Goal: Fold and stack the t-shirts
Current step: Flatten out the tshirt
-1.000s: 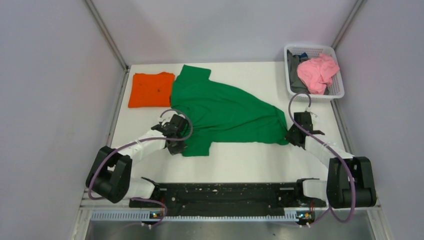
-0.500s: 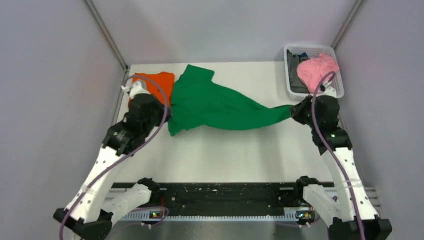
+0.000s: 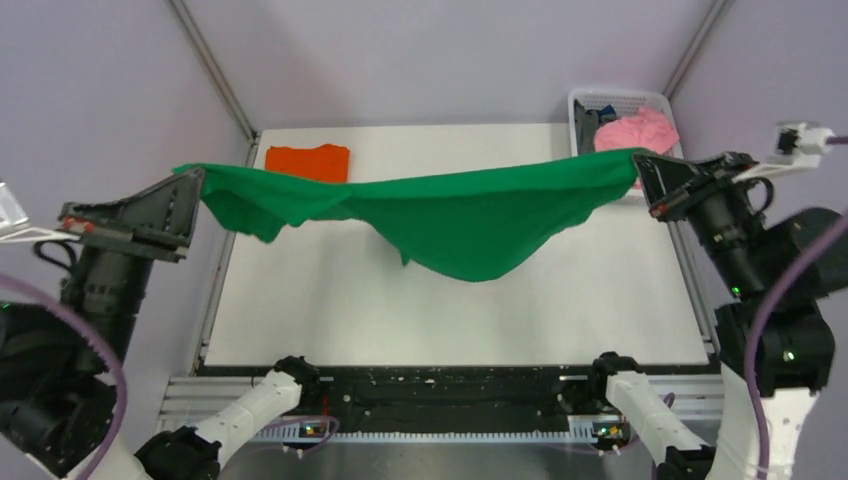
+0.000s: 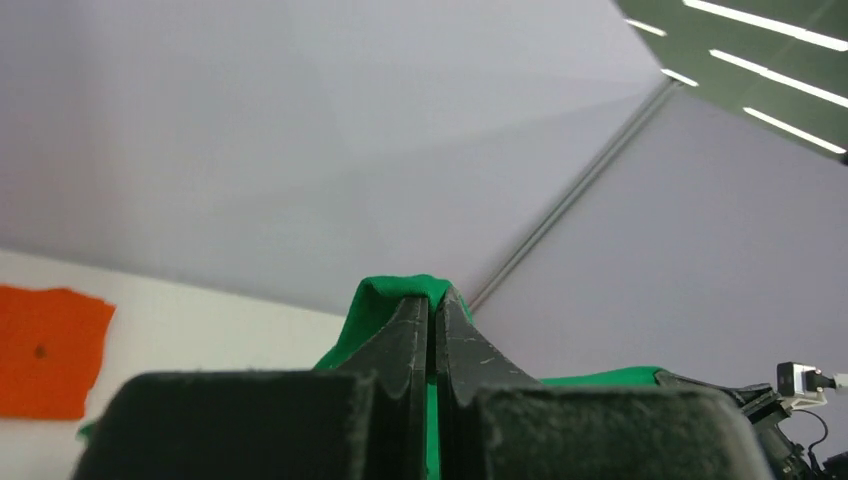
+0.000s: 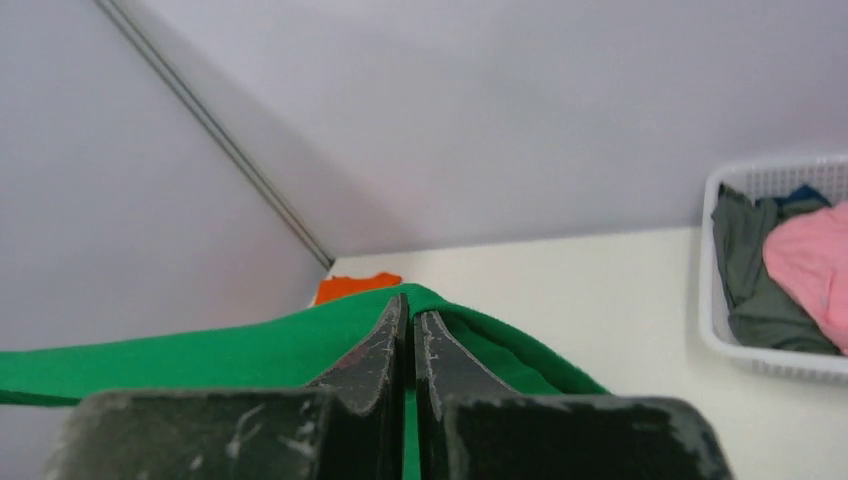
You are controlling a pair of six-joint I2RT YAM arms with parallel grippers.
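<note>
Both grippers: the left gripper (image 3: 193, 197) and the right gripper (image 3: 645, 178) are each closed tight on an edge of the green t-shirt (image 3: 460, 225). In the wrist views, green cloth is pinched between the pressed fingers.
Step in hand: in my judgement, spreading the shirt in the air before it is laid flat for folding.
How to do it well: keep the two grips at equal height and pull gently apart, so that the sagging middle becomes even. Then let the low hanging edge meet the table (image 3: 450, 320) first and draw the rest down smoothly.
Risk: soft cloth can slip out if it is pulled too hard. The bunched part on the left may land doubled on itself.
Green t-shirt, place: in the air above the table, stretched between the two arms; as far as I can tell it does not touch the table.
Green t-shirt, look: bright, one solid colour. The upper edge is almost straight, the middle hangs in a round belly, and a loose flap hangs near the left gripper.
Orange t-shirt (image 3: 307, 162): folded into a flat rectangle at the far left corner of the table.
Basket (image 3: 585, 100): white, at the far right corner, holding pink and grey cloth.
</note>
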